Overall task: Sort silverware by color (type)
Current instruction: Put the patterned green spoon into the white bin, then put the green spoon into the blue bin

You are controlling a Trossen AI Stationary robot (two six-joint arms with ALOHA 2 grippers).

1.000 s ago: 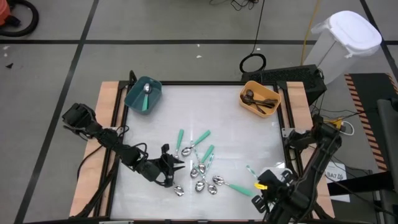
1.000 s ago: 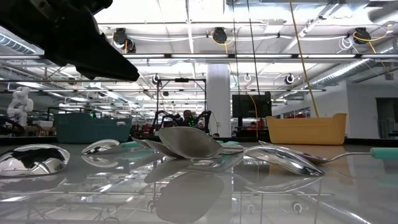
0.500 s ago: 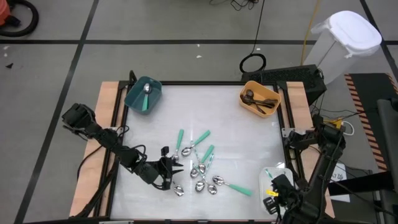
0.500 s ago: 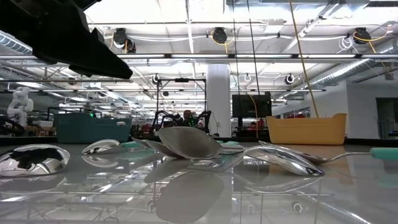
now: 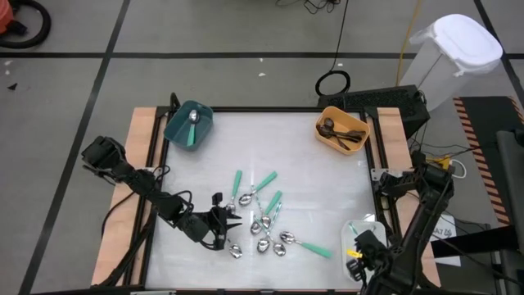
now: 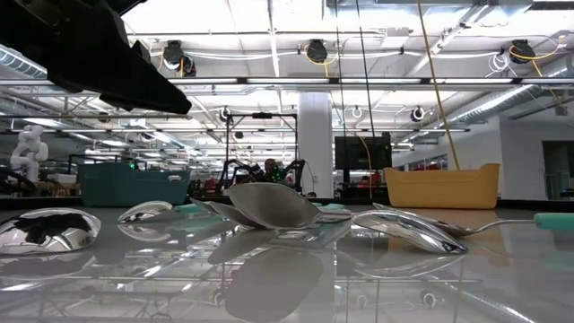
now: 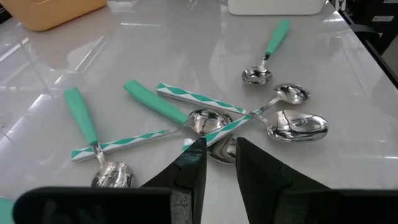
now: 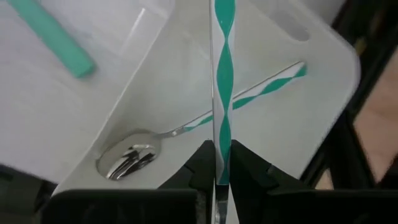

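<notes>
Several spoons with teal or teal-and-white striped handles lie in a loose pile (image 5: pixel 262 221) at the table's near middle; their shiny bowls also show in the low view (image 6: pixel 269 206). My left gripper (image 5: pixel 232 220) hovers at the pile's left edge, open by a narrow gap and empty; the left wrist view (image 7: pixel 219 144) shows the spoons just beyond its tips. My right gripper (image 5: pixel 358 246) is shut on a striped spoon (image 5: pixel 353 231) over the white bin (image 5: pixel 368 221) at the near right. One striped spoon (image 8: pixel 186 130) lies in that bin. My right gripper pinches the striped spoon between its two fingers at the lower end of the striped handle (image 8: pixel 219 140). The handle runs on straight beyond the fingertips, along the fingers. The bowl end is hidden behind the fingers. The spoon is lifted clear, above the white bin's floor (image 8: pixel 298 93).
A teal bin (image 5: pixel 189 124) with a spoon in it stands at the far left. An orange bin (image 5: pixel 342 131) with dark utensils stands at the far right. The table is bare between the bins and the pile. A wooden frame (image 5: pixel 139 164) borders the table.
My right gripper has carried the striped spoon a little toward the table's right edge and lowered it over the white bin, and has turned so that the handle points over the bin. It is still moving slowly. It has kept shut on the spoon.
</notes>
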